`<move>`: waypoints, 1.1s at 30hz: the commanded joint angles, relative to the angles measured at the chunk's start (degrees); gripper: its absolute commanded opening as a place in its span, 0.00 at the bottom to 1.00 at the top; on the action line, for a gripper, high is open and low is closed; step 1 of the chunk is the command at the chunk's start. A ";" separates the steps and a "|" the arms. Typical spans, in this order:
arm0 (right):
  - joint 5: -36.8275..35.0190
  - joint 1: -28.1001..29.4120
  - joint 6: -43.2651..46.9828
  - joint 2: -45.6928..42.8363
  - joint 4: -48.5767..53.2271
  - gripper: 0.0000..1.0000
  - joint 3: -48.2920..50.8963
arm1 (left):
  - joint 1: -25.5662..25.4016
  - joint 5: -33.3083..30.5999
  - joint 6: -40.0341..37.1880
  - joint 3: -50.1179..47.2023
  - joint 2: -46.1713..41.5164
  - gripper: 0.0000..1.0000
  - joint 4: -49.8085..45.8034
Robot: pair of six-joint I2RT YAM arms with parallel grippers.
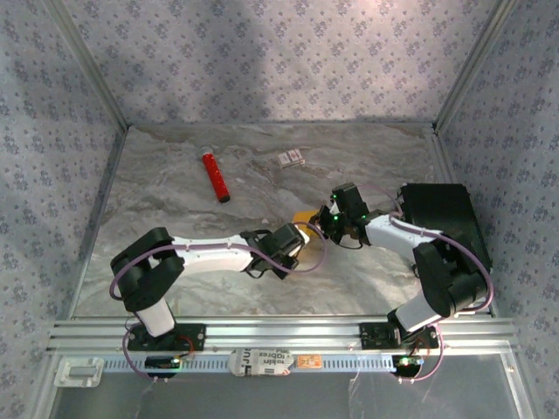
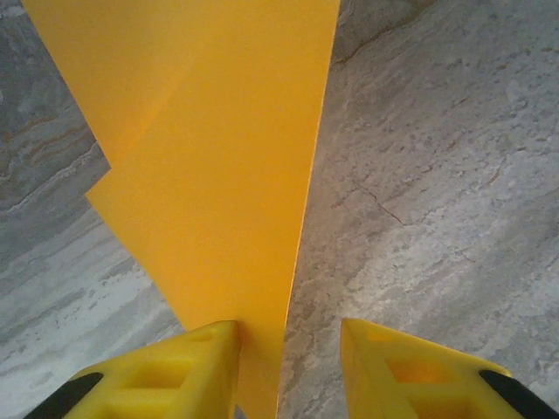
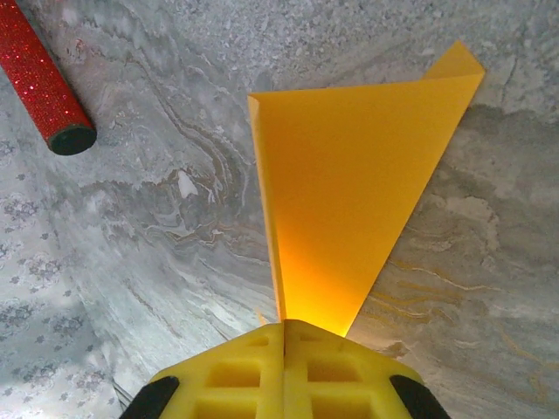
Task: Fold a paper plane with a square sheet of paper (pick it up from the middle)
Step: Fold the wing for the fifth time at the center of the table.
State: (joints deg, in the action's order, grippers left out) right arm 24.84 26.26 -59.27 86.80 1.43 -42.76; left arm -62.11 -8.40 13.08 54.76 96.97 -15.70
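Folded orange-yellow square sheet of paper, pinched at its crease in my right gripper.
It fans out as a pointed wedge just ahead of my closed right fingers, which I judge keep the fold tight. My left gripper stands parted around its edge, close against one finger, likely to regrip. The glittery red cylindrical tube lies well aside.

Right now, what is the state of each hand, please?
Left hand: open around the folded paper, not gripping.
Right hand: closed on the folded paper.
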 commanded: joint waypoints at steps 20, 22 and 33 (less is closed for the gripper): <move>1.00 -0.16 -1.20 -1.19 -0.86 0.04 0.76 | -1.61 -7.42 0.27 1.84 1.88 0.21 -1.85; 0.95 -0.19 -1.20 -1.18 -0.87 0.04 0.75 | -1.63 -7.31 0.41 1.83 2.08 0.21 -1.95; 0.96 -0.16 -0.96 -1.12 -0.84 0.04 0.85 | -1.61 -7.33 0.79 1.78 2.06 0.20 -1.63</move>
State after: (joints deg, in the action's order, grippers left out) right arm 24.91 26.24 -59.59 86.78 0.56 -42.50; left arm -63.44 -14.83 13.10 55.46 98.80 -16.75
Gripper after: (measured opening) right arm 0.053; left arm 0.198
